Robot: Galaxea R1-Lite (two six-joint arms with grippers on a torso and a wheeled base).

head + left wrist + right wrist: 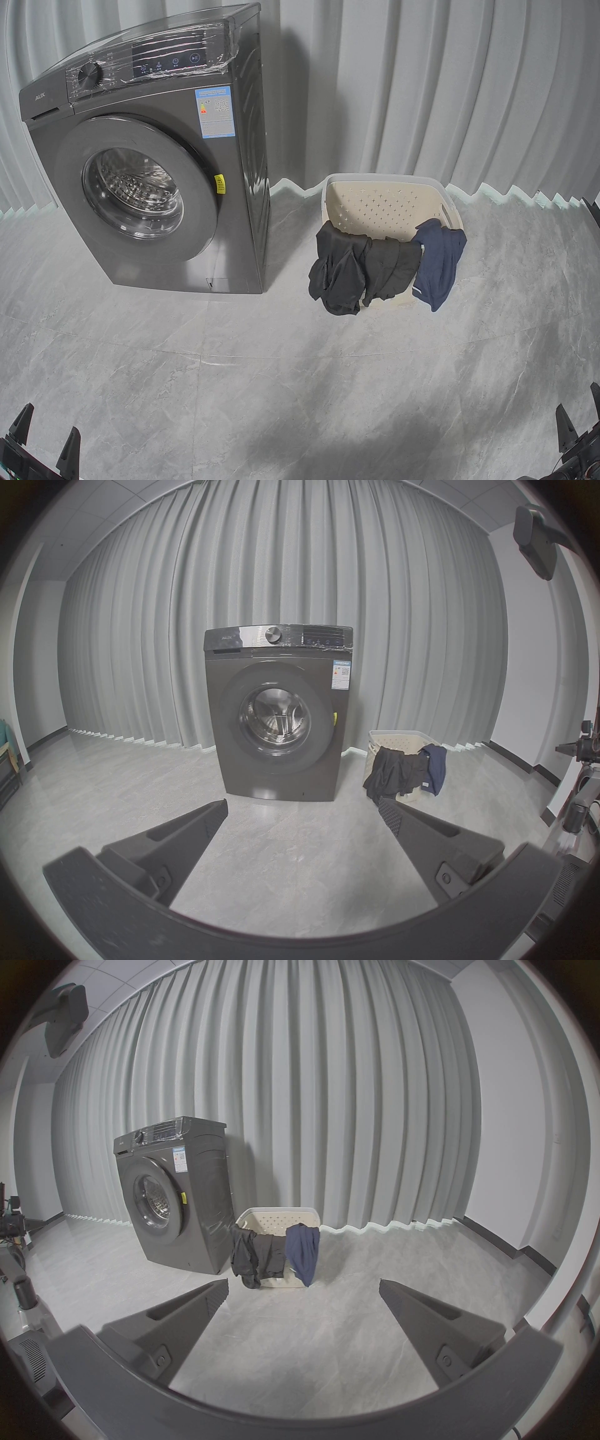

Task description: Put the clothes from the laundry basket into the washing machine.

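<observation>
Both jaws stood open and empty, the washing machine (150, 181) door was shut, and tugging the draped black garment (356, 265) could have tipped the laundry basket (382, 201).

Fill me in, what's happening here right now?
Nothing is being handled yet. The left gripper and right gripper hang low, jaws open and empty, well back from the work. A black garment and a navy garment drape over the front rim of the laundry basket, beside the washing machine, whose door is shut.
</observation>
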